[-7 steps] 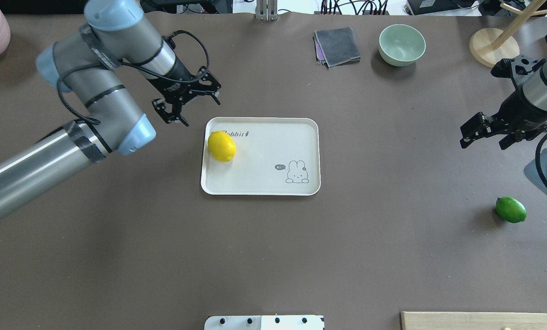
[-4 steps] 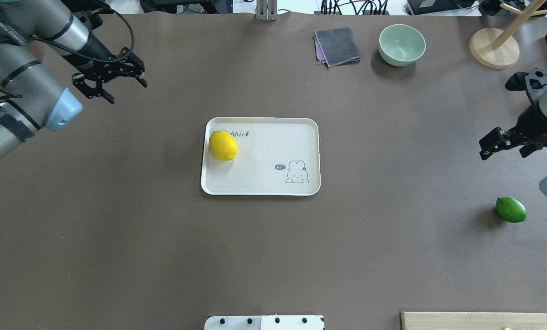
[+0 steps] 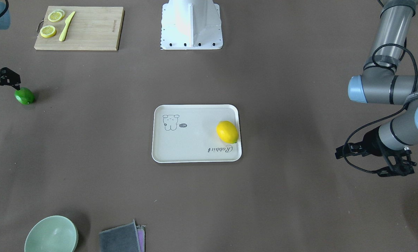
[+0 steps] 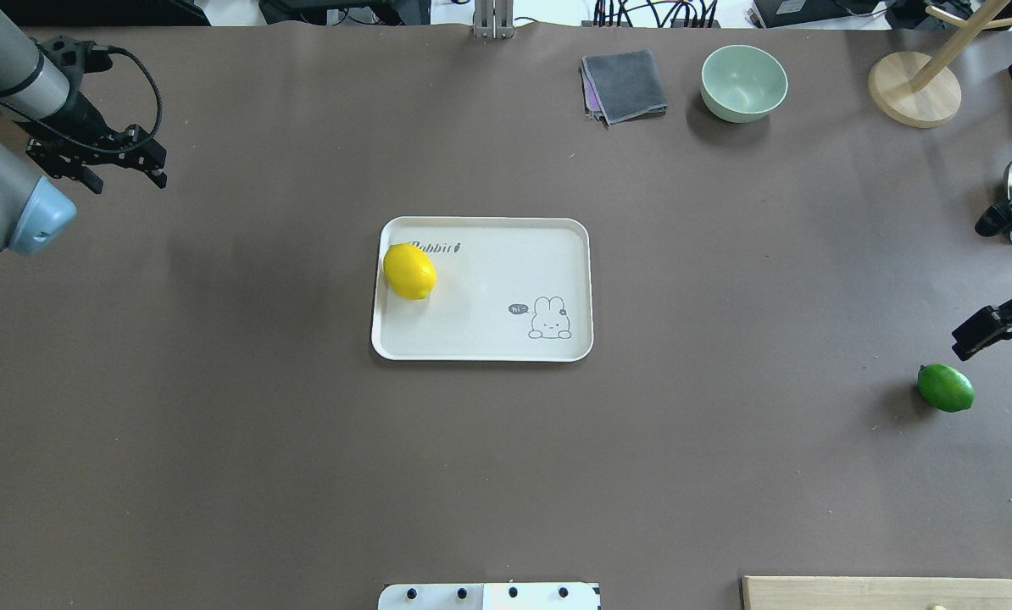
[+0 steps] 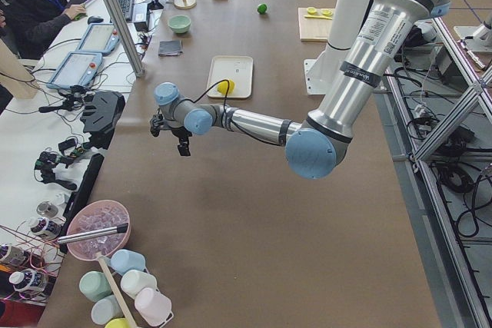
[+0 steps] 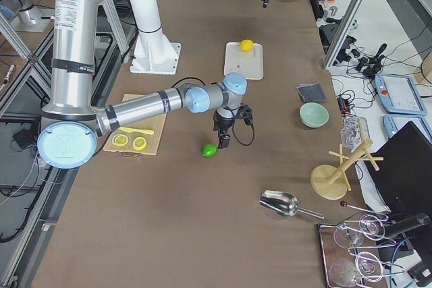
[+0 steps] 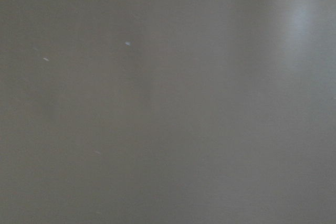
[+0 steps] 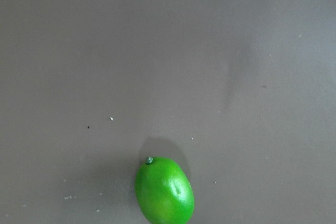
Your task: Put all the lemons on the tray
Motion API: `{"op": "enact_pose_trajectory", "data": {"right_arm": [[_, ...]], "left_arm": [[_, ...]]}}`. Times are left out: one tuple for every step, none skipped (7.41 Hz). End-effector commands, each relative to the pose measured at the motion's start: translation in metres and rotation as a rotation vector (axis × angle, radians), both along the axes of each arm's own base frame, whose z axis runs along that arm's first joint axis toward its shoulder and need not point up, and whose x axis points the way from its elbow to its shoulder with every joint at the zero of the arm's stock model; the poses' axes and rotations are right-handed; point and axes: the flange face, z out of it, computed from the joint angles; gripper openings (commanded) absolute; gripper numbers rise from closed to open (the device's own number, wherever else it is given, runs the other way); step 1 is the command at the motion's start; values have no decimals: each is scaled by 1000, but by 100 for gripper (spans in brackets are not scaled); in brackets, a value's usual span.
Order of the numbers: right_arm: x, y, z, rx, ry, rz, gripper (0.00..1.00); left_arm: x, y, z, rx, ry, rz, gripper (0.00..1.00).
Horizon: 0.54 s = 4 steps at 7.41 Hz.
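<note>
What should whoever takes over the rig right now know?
Left gripper: open, empty, over bare table well off the tray's left side.
Right gripper: looks open, empty, hovering by the green lemon, no grasp.
Done: yellow lemon lies on the tray, at its left end by the script.
Left: green lemon sits on the table far to the right; pick it, likely with the right arm, and set it on the tray.

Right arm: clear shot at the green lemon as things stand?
Probably yes. The right gripper hangs just beside the green lemon, which lies alone on the bare table. Nothing stands between them in the overhead or right wrist views.
</note>
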Motion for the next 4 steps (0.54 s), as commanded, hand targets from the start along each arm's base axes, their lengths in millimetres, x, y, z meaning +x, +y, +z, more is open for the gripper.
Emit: {"op": "enact_pose_trajectory", "data": {"right_arm": [[-23,15,6,1,-10,-87,100],[-45,25,10,24,-11,-177,100],[-55,30,12,44,-12,-228,100],[-62,22,5,102,-11,-266,100]], "left_arm": [[-1,1,7,4,-13,10,98],[0,1,8,4,-13,12,98],[0,2,13,0,-15,13,98],[1,2,15,-2,-16,14,98]]}}
